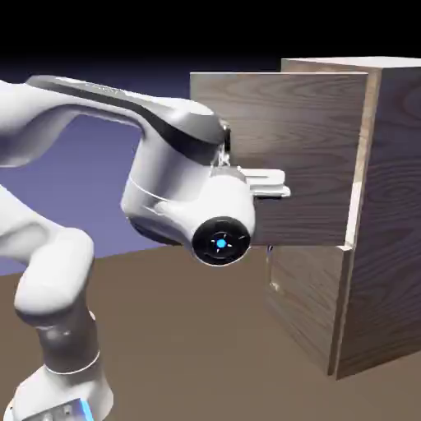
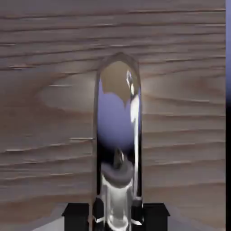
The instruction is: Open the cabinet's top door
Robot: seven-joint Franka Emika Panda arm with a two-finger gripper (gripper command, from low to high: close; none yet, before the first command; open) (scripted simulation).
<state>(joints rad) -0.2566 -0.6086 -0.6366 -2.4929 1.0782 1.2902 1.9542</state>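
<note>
**Exterior view first: top door already swung out, handle clamped**

Exterior view shows the white arm [image 1: 74, 189] coming up from the lower left, wrist bent sideways so the end effector [image 1: 275, 182] points level at the cabinet [image 1: 395, 205], which stands on the brown worktop [image 1: 189, 345]. The top door [image 1: 288, 115] hangs well out from the cabinet's front, hinged on the near side, so I'd say the opening is well underway. The lower door [image 1: 308, 304] looks shut. The hand sits right at the door's face — makes sense, since a door on a hinge has to be pulled along an arc, and the wrist has to turn with it.

Hand view is nearly all wood grain, with the silver handle [image 2: 118, 131] running up the middle like a mirror. Both dark fingertips [image 2: 76, 215] sit at the bottom, pressed in on either side of the bar — so the end effector is clamped on the handle. A thin strip of blue backdrop [image 2: 228, 54] shows past the door's edge.
</note>
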